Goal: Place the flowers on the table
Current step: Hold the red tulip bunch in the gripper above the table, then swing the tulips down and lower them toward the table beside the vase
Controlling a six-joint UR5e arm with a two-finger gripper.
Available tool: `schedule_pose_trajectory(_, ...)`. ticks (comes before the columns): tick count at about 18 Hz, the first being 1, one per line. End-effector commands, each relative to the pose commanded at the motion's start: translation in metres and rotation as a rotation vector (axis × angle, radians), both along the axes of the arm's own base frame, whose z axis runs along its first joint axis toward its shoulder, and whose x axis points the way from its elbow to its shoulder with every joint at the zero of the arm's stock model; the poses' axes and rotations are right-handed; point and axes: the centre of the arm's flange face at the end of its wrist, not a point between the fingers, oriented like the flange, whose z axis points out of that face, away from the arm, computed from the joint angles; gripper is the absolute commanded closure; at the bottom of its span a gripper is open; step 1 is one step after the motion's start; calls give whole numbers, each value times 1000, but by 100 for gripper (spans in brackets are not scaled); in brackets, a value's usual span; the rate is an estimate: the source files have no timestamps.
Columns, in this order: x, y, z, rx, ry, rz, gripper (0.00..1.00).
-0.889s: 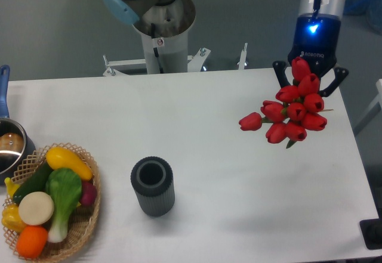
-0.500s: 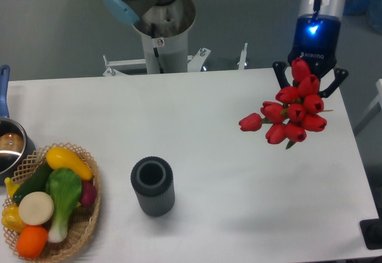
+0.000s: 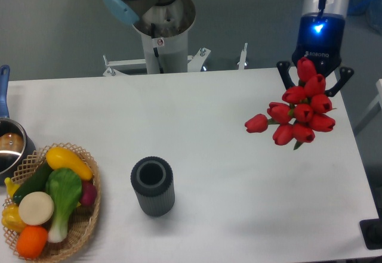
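Note:
The flowers (image 3: 301, 113), a bunch of red tulip buds with a bit of green stem showing below, hang over the right part of the white table (image 3: 197, 120). My gripper (image 3: 314, 77) points down at a slant from the top right. Its blue light is on and its dark outer links spread to both sides of the top buds. The buds hide the fingertips and the stems, but the bunch moves together with the gripper, so it is shut on the flowers. One bud sticks out to the left. I cannot tell how high the bunch is above the table.
A dark ribbed cylinder vase (image 3: 153, 186) stands upright at the front centre. A wicker basket (image 3: 88, 230) of toy vegetables sits at the front left, with a metal pot (image 3: 9, 149) behind it. The arm's base (image 3: 161, 30) rises behind the table's far edge.
The gripper and the flowers have shifted together a little to the right and slightly down in the view. Nothing else has moved.

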Motion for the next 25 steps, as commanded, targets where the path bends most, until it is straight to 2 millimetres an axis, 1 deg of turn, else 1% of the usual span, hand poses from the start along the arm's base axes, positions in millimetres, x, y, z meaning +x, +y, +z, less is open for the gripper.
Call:
schedule_pose_trajectory(3,10,14,-6,-87,21,13,70)
schedule_pose_trajectory(5,14,29,-20,-146,22,9,70)
schedule_pose_trajectory(6,20,40,-27,-180,27,3,70)
schedule_pose_trajectory(10,43,84,-70,-364,42,-21,70)
schedule_pose_trajectory(12,53,101,-90,-441,49,-33,70)
schedule_pose_trajectory(13,58,105,-97,-470,53,-39,70)
schedule_pose_trajectory(15,67,112,-117,-507,33,-77,69)
schedule_pose_trajectory(20,83,104,-158,-562,-28,-128,69)
schedule_pose_trajectory(23,79,107,-187,-592,-62,-167,69)
schedule_pose_trajectory(25,83,114,-200,-603,-77,-184,69)
